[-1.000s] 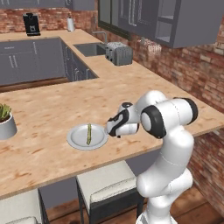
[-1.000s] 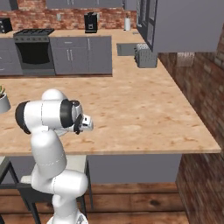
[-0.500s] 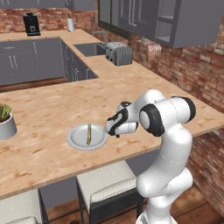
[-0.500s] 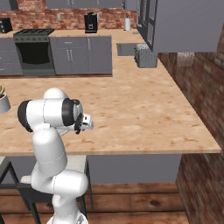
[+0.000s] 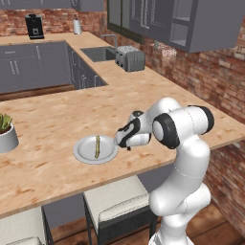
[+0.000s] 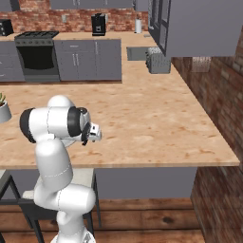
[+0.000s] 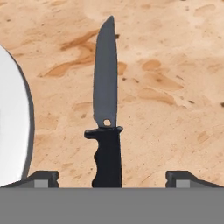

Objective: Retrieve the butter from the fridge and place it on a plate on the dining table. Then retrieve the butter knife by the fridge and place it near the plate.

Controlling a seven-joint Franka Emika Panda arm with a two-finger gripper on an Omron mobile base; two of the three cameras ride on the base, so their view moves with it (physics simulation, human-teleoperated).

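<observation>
A: Butter (image 5: 97, 146) first: where is it?

B: One stick, lying on the plate (image 5: 84, 154), which sits on the table (image 5: 57, 119) near its front edge, just left of the gripper (image 5: 119, 142).

A: And the knife?

B: One knife (image 7: 106, 109), flat on the wood in the hand view. Its dark grip runs down between the two fingertips (image 7: 42, 179), blade pointing away. The plate rim (image 7: 26, 109) curves in at the left of that view, just beside the knife but apart from it.

A: Is the gripper holding it?

B: No. The fingers stand wide, one well off each side of the handle, touching nothing.

A: Any writing or brand to read?

B: None legible on knife, plate or appliances.

A: Room to move?

B: Bare wood spreads right of the knife and beyond its tip. In the right base view the table (image 6: 156, 118) runs open toward the brick wall (image 6: 223, 90). The front edge lies close under the hand.

A: What else is counted?

B: One potted plant (image 5: 5, 134) at the left edge, two stools (image 5: 117, 203) under the table, one toaster (image 5: 130, 58) by the sink (image 5: 98, 53), one coffee maker (image 5: 33, 26) on the back counter.
</observation>
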